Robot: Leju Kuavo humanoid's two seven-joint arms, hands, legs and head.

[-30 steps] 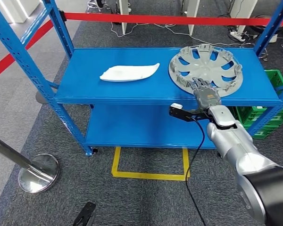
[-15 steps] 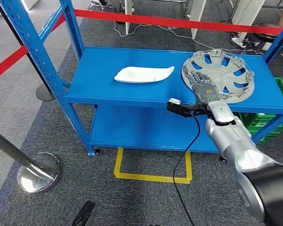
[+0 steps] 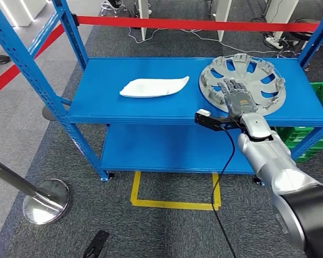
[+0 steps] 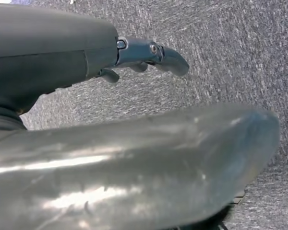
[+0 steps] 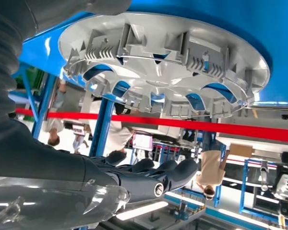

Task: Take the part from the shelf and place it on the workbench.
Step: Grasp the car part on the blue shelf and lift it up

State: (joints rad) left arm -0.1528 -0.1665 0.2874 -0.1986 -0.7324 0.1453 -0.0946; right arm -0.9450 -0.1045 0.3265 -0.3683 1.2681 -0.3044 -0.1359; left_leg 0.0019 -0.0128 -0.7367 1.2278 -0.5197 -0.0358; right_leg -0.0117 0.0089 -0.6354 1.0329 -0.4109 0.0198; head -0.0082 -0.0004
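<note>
A grey wheel cover (image 3: pixel 260 76) lies flat at the right end of the blue shelf's (image 3: pixel 111 102) top board. My right hand (image 3: pixel 238 99) reaches over its near rim with the fingers spread flat above the spokes, holding nothing. From the right wrist camera the wheel cover (image 5: pixel 164 62) shows its ribbed rim, with the dark fingers (image 5: pixel 153 175) stretched out a short way apart from it. A white curved part (image 3: pixel 154 86) lies mid-shelf. My left hand (image 4: pixel 150 52) hangs over grey carpet with loose fingers and nothing in it.
Red barrier tape (image 3: pixel 192 23) runs behind the shelf. A green crate (image 3: pixel 319 105) stands at its right end. A black cable (image 3: pixel 222 172) hangs from my right wrist. A yellow floor marking (image 3: pixel 174 201) lies before the shelf, a chrome stanchion base (image 3: pixel 46 201) at left.
The head view swung left, then back right. My right hand has reached a little farther over the wheel cover, from its near rim toward the spokes.
</note>
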